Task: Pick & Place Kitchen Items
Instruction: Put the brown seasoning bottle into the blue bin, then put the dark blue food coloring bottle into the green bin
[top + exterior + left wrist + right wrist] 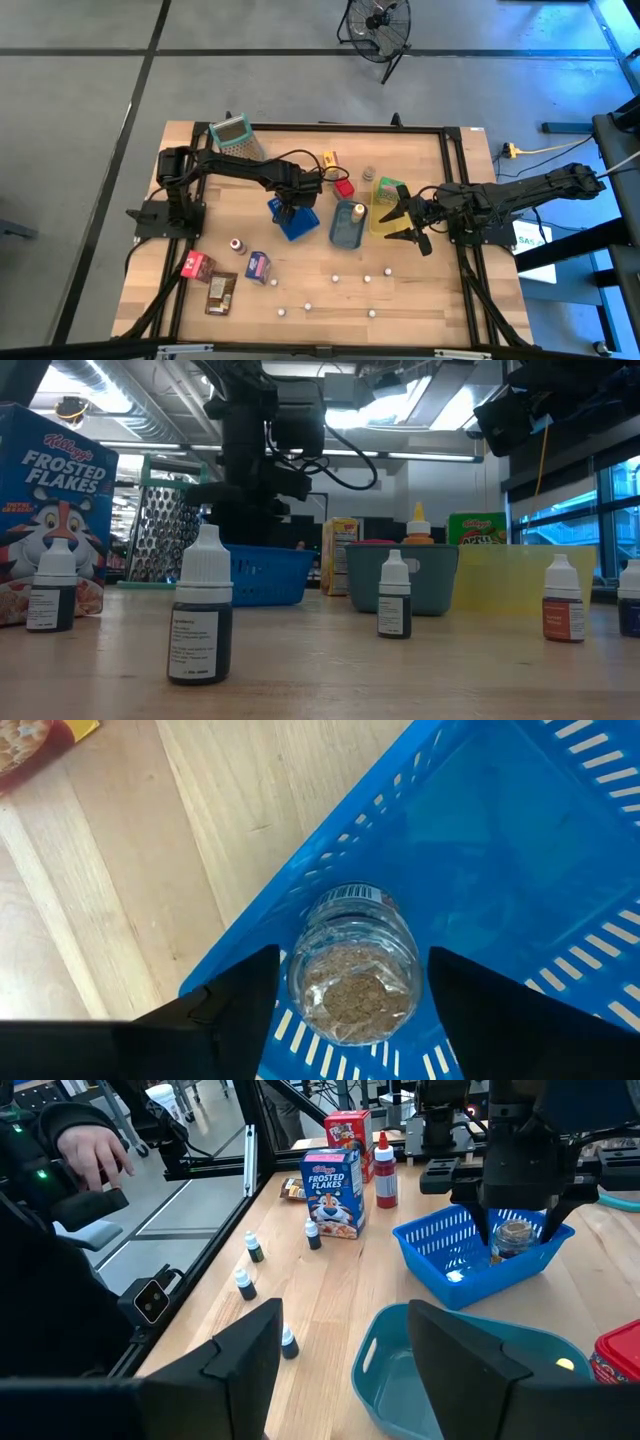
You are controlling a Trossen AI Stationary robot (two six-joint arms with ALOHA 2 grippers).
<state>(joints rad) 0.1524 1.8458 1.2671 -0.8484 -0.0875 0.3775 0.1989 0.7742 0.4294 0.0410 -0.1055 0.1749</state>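
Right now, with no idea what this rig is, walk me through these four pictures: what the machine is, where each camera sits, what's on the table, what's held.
It is a robot with two dark arms at a wooden table, each ending in a two-finger gripper.

One camera looks straight down, one sits at table height, and one rides on each wrist.

On the table stand a blue basket, a teal bin and a yellow bin, with small boxes, a Frosted Flakes box and little white-capped bottles scattered around.

The left gripper hangs inside the basket, its fingers either side of a spice jar. The jar sits between them; whether they are pressing it cannot be told.

The right gripper waits open over the yellow bin, holding nothing.
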